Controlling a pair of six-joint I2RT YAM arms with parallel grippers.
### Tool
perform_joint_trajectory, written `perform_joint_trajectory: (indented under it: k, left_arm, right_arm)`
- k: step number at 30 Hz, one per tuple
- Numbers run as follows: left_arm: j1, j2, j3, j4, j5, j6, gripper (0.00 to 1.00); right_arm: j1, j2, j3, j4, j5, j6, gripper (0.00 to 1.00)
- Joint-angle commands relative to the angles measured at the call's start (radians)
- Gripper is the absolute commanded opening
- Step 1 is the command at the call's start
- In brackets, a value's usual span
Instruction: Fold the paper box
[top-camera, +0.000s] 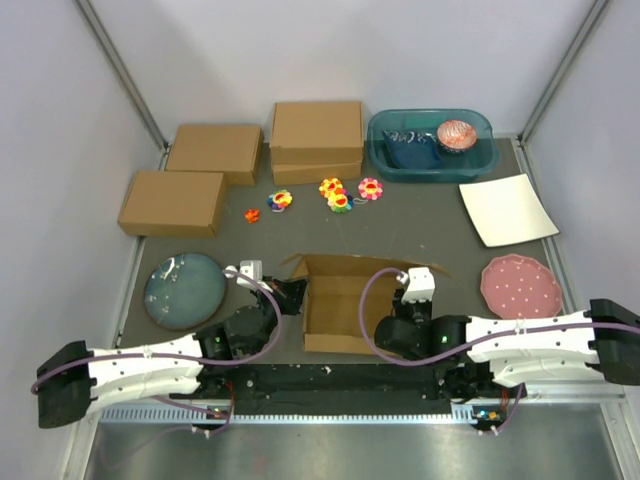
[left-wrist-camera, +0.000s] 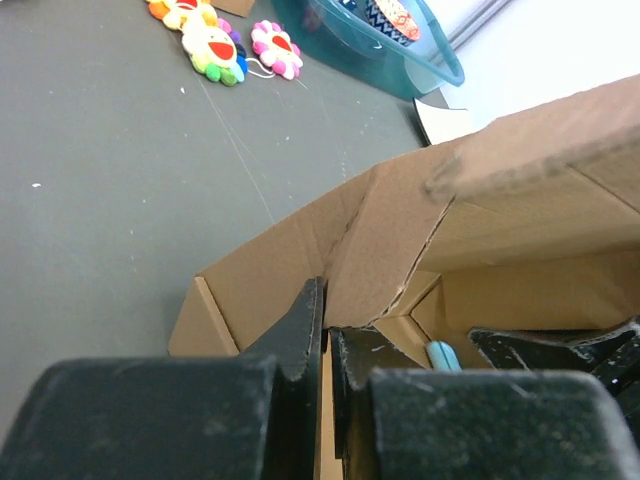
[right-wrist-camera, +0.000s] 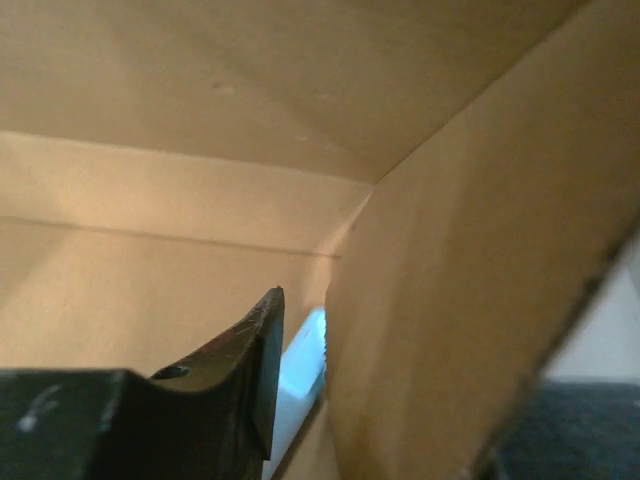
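**Half-formed box held at the left wall**

The paper box (top-camera: 340, 300) sits at the middle of the table's (top-camera: 420, 230) near edge, between the arms; its walls are part-raised and the lid flap is open toward the far edge. It's thin cardboard, so prob. light, springy at the creases and easy to crush or tear at the tabs; best held on a wall close to a crease, not on a loose tab.

The left gripper (top-camera: 290, 296) pinches the box's left wall; in its wrist view the jaws are almost together w/ the cardboard edge between them. The right gripper (top-camera: 405, 318) is at the right wall; its wrist view shows one finger (right-wrist-camera: 240, 375) inside and the wall just beside it; the other finger is outside, and the jaws are slightly open, not clamping the wall.

Room: the blue plate (top-camera: 185, 290) is near the left edge, just beside the left arm; the pink plate (top-camera: 520, 285) is near the right edge. The flower toys (top-camera: 338, 195), white sheet (top-camera: 507, 208), teal bin (top-camera: 385, 165) and ready-made boxes (top-camera: 172, 202) lie toward the far edge, well apart; the mat beyond the lid leaves space to swing flaps.
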Motion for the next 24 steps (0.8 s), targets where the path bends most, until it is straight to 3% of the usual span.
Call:
perform_joint_trajectory:
  k: [1,4,13,24]
  left_arm:
    - [-0.057,-0.003,-0.058,-0.144,0.162,-0.019,0.0]
    - [-0.069,-0.011,-0.065,-0.157,0.147,-0.003,0.0]
    - [-0.086,-0.006,-0.071,-0.175,0.116,0.029,0.0]
    - [-0.095,-0.072,-0.079,-0.224,0.059,0.059,0.0]
  right_arm:
    - [0.052,-0.017,0.054,-0.046,-0.135,0.029,0.36]
    - [0.075,-0.037,0.083,-0.081,-0.101,0.028,0.45]
    - [0.155,-0.076,0.17,-0.188,-0.003,0.051,0.57]
    - [0.2,-0.204,0.224,-0.285,0.079,0.071,0.61]
